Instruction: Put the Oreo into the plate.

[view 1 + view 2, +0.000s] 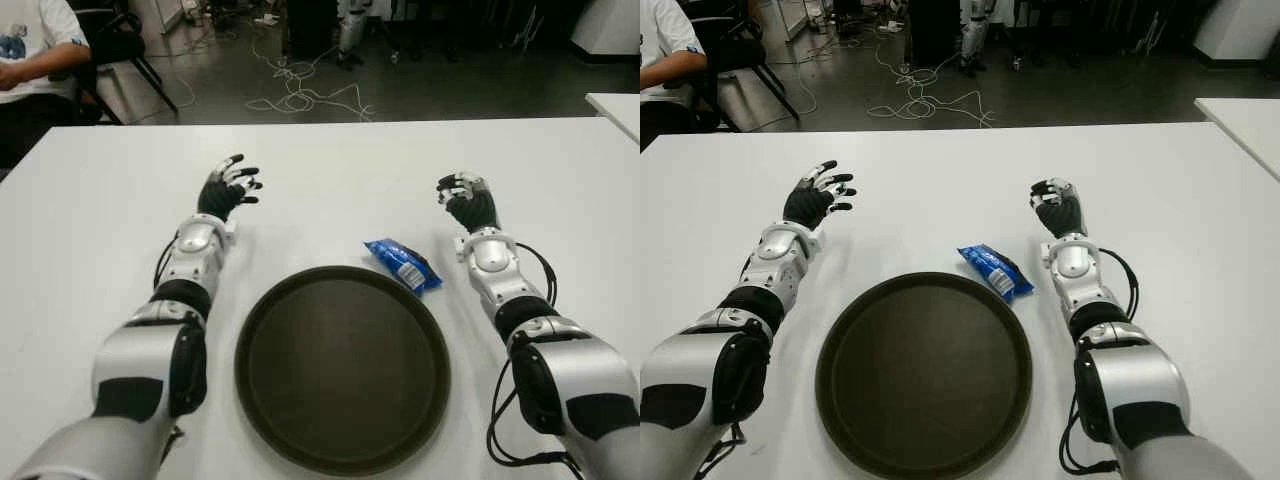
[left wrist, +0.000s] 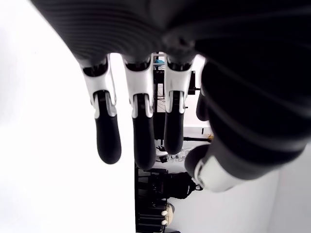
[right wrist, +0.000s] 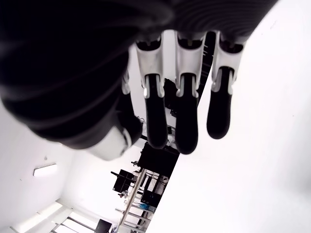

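A blue Oreo packet (image 1: 402, 264) lies on the white table (image 1: 330, 175), just beyond the far right rim of a round dark plate (image 1: 341, 365). My right hand (image 1: 466, 197) is to the right of the packet and a little farther back, apart from it, its fingers relaxed and holding nothing. My left hand (image 1: 230, 187) shows far to the left of the packet, beyond the plate's left side, with fingers spread and nothing in them. Both wrist views show only empty fingers (image 3: 186, 121) against the table and the room beyond.
A person in a white shirt (image 1: 35, 50) sits on a chair beyond the table's far left corner. Cables (image 1: 300, 95) lie on the floor behind the table. Another white table's corner (image 1: 618, 105) shows at the far right.
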Controlling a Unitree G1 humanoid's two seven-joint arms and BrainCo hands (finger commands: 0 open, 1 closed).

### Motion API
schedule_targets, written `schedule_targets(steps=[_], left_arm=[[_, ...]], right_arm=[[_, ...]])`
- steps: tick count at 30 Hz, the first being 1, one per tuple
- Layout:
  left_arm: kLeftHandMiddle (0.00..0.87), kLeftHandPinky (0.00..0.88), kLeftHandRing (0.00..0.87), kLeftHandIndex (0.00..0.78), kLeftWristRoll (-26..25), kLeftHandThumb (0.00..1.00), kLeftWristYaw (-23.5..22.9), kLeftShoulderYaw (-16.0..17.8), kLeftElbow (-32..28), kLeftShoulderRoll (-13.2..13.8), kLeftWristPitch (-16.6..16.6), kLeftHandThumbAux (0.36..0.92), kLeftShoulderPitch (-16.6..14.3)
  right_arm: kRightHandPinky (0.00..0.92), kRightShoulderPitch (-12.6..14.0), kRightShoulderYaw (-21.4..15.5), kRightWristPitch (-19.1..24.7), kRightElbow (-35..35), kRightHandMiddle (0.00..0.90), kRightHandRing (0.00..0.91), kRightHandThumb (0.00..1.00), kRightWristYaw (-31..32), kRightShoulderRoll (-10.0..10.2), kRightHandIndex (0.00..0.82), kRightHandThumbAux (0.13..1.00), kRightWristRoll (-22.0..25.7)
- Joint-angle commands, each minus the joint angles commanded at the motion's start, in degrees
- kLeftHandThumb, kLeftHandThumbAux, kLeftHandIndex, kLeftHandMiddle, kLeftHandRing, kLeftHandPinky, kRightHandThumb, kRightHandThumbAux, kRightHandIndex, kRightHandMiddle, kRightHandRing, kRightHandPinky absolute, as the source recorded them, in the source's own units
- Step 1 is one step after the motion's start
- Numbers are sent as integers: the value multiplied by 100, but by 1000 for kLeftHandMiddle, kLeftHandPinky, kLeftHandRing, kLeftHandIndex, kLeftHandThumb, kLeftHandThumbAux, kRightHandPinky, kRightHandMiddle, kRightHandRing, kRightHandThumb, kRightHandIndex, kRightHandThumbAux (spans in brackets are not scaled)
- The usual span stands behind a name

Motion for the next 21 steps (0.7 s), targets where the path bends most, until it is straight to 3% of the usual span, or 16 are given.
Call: schedule_targets(steps=[3,6,9,11,12,14,16,21], left_arm=[[296,429,349,161,2,261,-3,-1,-3,6,-7,766,3],[296,430,348,164,7,257,-5,-5,-4,13,-9,764,6],[295,433,349,164,13,257,-6,-10,-4,21,-6,763,7],[292,429,346,162,17,262,-4,-14,-5,24,-3,760,6],[292,428,346,162,19,263,1,-17,-6,23,2,760,5],[294,430,346,163,19,267,5,-18,-8,25,12,757,3],[295,428,345,163,19,266,5,-18,-7,30,22,755,1],[295,422,343,165,32,251,1,-29,1,43,25,763,2]], right_arm=[[349,21,115,-251,-96,329,347,221,-256,-52,306,763,-170],[297,97,286,-564,-235,289,303,72,-569,-99,260,753,-393],[249,185,560,-793,-389,256,267,29,-844,-215,232,743,-740],[149,230,758,-850,-476,137,160,12,-944,-322,116,682,-978],[135,258,983,-738,-562,121,145,9,-948,-387,100,674,-1230],[55,273,1353,-424,-671,49,59,3,-943,-424,41,561,-1628],[28,263,1631,-111,-727,25,30,1,-939,-426,20,478,-1915],[3,229,2013,403,-788,3,3,0,-838,-495,2,323,-2297]])
